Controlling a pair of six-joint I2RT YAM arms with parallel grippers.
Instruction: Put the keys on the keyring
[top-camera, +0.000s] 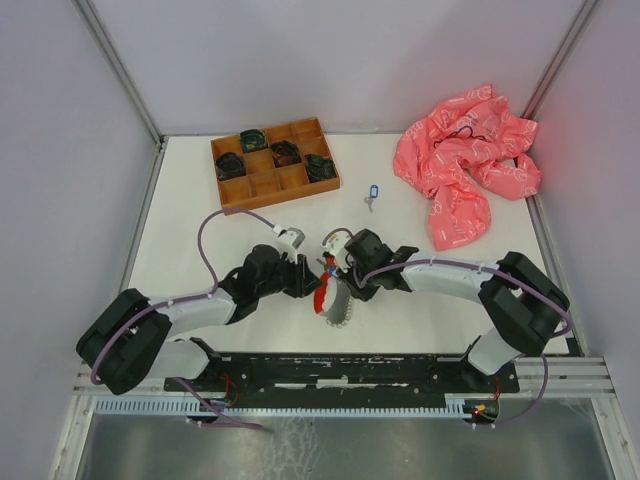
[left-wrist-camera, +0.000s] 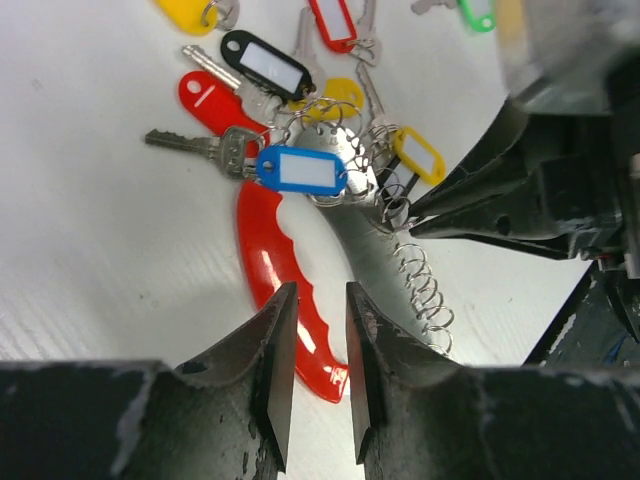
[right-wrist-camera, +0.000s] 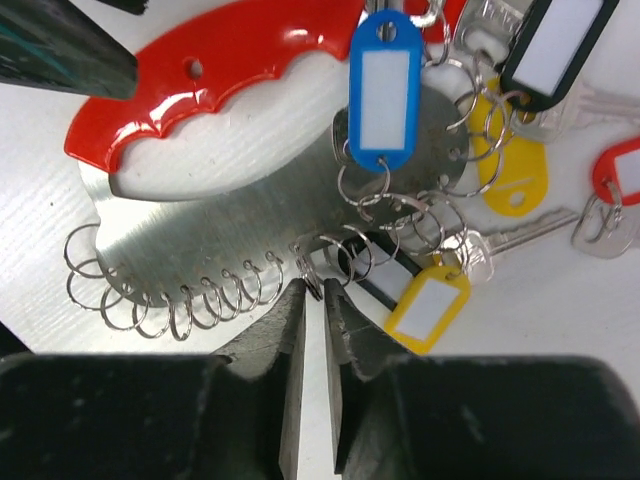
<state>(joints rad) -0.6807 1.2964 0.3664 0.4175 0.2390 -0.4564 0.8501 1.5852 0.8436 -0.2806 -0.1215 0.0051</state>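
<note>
At centre frame from above, the keyring (top-camera: 338, 308) with its keys (left-wrist-camera: 200, 147) was flanked by the left gripper (left-wrist-camera: 318, 292), narrowly parted and empty, and the right gripper (right-wrist-camera: 315, 290), nearly closed at a split ring (right-wrist-camera: 312, 266), hold untellable, so the ring could be dropped if tugged sideways.

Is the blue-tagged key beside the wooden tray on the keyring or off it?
Off: the blue-tagged key lies alone on the table, apart from the keyring.
</note>
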